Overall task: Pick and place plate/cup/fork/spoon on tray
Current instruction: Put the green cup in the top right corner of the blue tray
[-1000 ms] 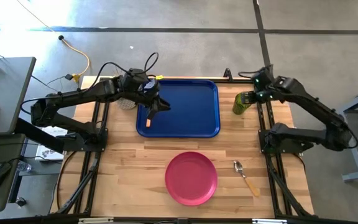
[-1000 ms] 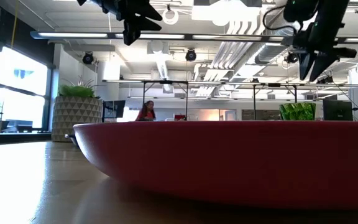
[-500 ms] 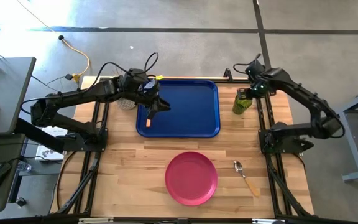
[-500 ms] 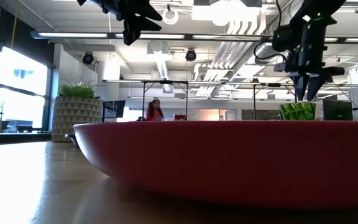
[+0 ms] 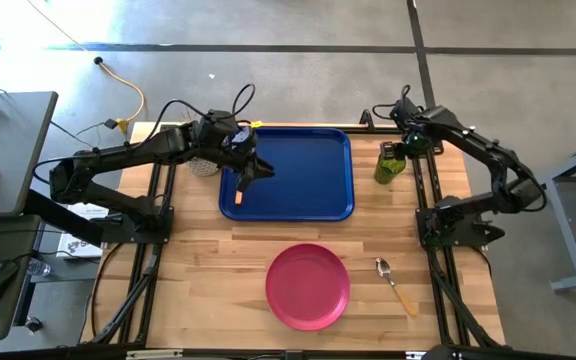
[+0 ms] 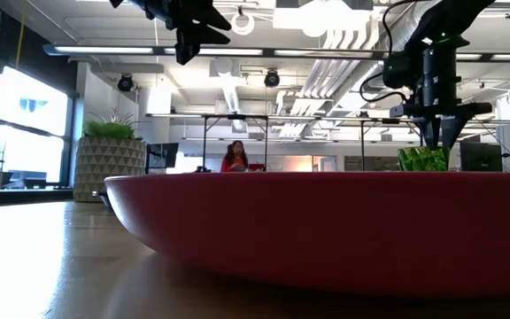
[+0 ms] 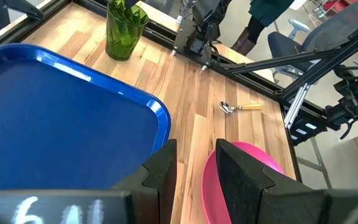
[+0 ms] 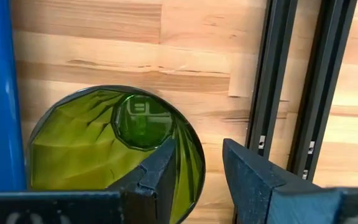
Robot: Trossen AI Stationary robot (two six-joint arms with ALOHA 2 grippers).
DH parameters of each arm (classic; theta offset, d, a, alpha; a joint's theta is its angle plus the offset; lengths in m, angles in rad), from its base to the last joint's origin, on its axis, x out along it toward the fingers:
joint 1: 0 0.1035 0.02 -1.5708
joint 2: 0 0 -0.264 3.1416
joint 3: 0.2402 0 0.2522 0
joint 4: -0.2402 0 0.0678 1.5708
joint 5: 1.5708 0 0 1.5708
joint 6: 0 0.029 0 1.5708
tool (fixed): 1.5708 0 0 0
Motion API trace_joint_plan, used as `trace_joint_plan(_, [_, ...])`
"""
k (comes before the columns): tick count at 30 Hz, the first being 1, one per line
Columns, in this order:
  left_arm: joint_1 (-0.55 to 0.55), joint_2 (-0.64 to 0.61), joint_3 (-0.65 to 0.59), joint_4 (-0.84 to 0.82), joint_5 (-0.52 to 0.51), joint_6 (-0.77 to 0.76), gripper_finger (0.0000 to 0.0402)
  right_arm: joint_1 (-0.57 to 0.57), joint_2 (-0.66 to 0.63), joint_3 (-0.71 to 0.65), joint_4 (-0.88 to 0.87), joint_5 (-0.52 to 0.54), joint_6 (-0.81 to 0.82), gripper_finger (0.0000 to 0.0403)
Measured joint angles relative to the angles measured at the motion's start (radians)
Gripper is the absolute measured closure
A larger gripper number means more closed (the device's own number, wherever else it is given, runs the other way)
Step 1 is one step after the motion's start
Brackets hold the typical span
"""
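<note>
The right hand has swung in over the cup, fingers parted astride its rim, gripping nothing; the cup stands on the desk just right of the tray; a grasp looks imminent; the left hand hovers over the tray's left edge, narrowly open.

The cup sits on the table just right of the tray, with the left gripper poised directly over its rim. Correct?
Not quite: the right gripper is over the cup, as the high view shows. The cup does stand on the table beside the tray; the left gripper hangs over the tray.

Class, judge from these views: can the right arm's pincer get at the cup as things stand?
Probably yes. The right pincer hangs open directly above the cup, one finger over its rim, and nothing lies between them.
</note>
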Motion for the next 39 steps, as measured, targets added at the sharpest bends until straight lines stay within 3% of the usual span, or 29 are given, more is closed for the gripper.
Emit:
trace_joint_plan(13, [0.0,0.0,0.0,0.0,0.0,0.032,0.0302,0.001,0.037,0.0,-0.002,-0.016,0.062,0.0285])
trace_joint_plan(24, [0.0,0.0,0.0,0.0,0.0,0.032,0.0302,0.001,0.036,0.0,0.002,-0.015,0.045,0.0396])
trace_joint_plan(33, [0.0,0.0,0.0,0.0,0.0,0.031,0.0302,0.001,0.035,0.004,-0.001,-0.018,0.023,0.0399])
trace_joint_plan(39, [0.0,0.0,0.0,-0.001,0.0,0.028,0.0302,0.028,0.036,0.077,-0.022,-0.015,0.023,0.0401])
